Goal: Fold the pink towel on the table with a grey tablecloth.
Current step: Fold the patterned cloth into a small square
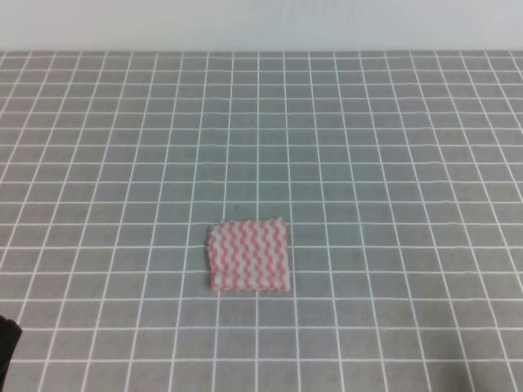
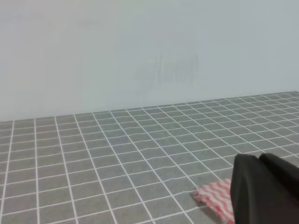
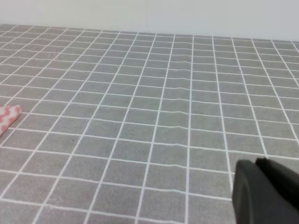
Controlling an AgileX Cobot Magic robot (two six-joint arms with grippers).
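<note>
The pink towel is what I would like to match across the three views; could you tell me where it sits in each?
Exterior high: the pink towel lies flat, just below centre.
Left wrist: lower right, partly hidden behind the dark left tool.
Right wrist: only a corner at the left edge.
Shared landmark: the white-lined grey tablecloth.

Pink towel (image 1: 249, 255) — folded, flat on grid-cloth table (image 1: 368, 163)

In the left wrist view the left claw (image 2: 264, 191) hides part of the pink towel (image 2: 216, 195); both claws are cropped, their jaws unreadable. The right claw (image 3: 264, 193) shows only a dark corner.
</note>
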